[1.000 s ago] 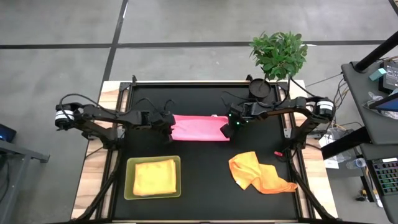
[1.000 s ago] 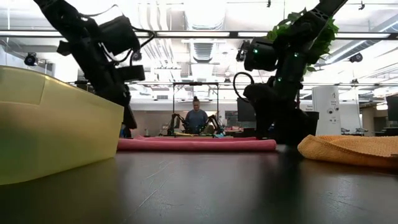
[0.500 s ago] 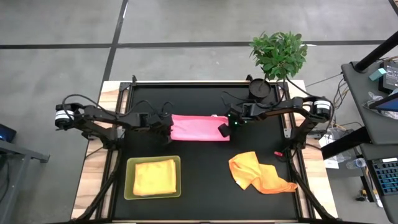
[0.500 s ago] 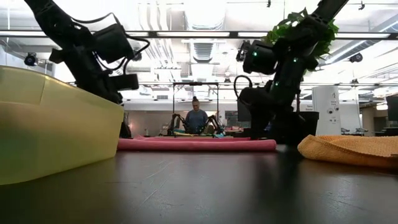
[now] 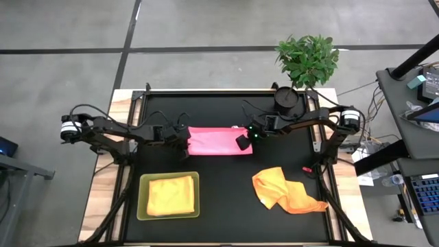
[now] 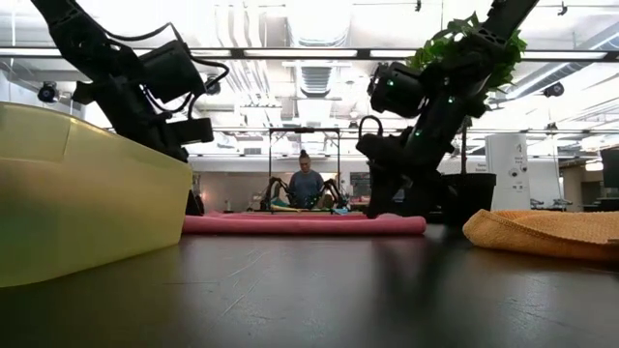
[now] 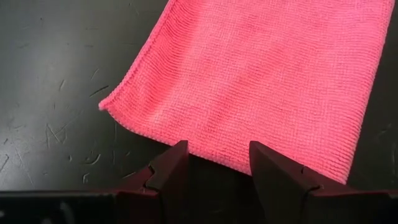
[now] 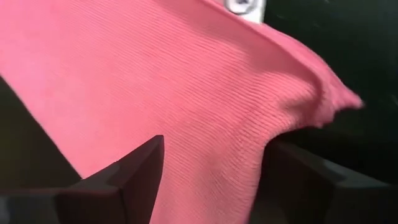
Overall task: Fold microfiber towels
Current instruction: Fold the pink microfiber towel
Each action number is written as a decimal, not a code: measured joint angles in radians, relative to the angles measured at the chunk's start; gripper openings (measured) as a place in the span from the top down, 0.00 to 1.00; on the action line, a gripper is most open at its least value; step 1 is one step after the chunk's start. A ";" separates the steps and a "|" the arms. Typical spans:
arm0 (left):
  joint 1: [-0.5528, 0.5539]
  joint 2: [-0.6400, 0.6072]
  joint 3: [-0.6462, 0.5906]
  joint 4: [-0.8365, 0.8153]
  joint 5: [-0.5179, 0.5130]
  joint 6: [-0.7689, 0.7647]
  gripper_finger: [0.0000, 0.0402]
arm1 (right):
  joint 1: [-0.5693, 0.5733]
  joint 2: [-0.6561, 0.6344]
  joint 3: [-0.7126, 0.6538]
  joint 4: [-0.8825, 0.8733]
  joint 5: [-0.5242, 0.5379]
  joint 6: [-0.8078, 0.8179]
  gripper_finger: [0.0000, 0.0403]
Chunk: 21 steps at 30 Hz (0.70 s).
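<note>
A pink towel [image 5: 217,140], folded into a long strip, lies flat on the black table, running left to right. My left gripper [image 5: 186,140] is open at its left end, its fingers astride the towel's end edge [image 7: 217,158]. My right gripper [image 5: 241,142] is open over the right end, with pink cloth [image 8: 205,106] filling the gap between its fingers. The towel's right corner [image 8: 339,99] stands a little raised. A yellow towel [image 5: 170,194] lies folded in the lime-green tray [image 5: 142,180]. An orange towel [image 5: 285,192] lies crumpled at the near right. My left gripper slants down from the table's left at the pink towel's left end edge [image 7: 211,155], fingers apart; I cannot tell whether the tips touch the cloth. My right gripper slants down from the right over the towel's right end [image 8: 211,143], fingers wide; touch cannot be told either.
A potted plant [image 5: 307,58] and a black round pot [image 5: 286,98] stand at the far right corner. The tray's wall [image 6: 87,203] fills the low view's left. A person [image 6: 306,184] sits far behind the table. Bare black table lies between the tray and the orange towel.
My right gripper has gone down and toward the table's left, coming over the pink towel's right end, and has tipped to a shallower slant. My left gripper has sunk a little at the towel's left end. The towel lies as before.
</note>
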 joint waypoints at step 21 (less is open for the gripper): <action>0.000 0.000 0.000 -0.015 -0.034 0.022 0.61 | 0.003 0.017 -0.004 0.078 -0.019 -0.051 0.89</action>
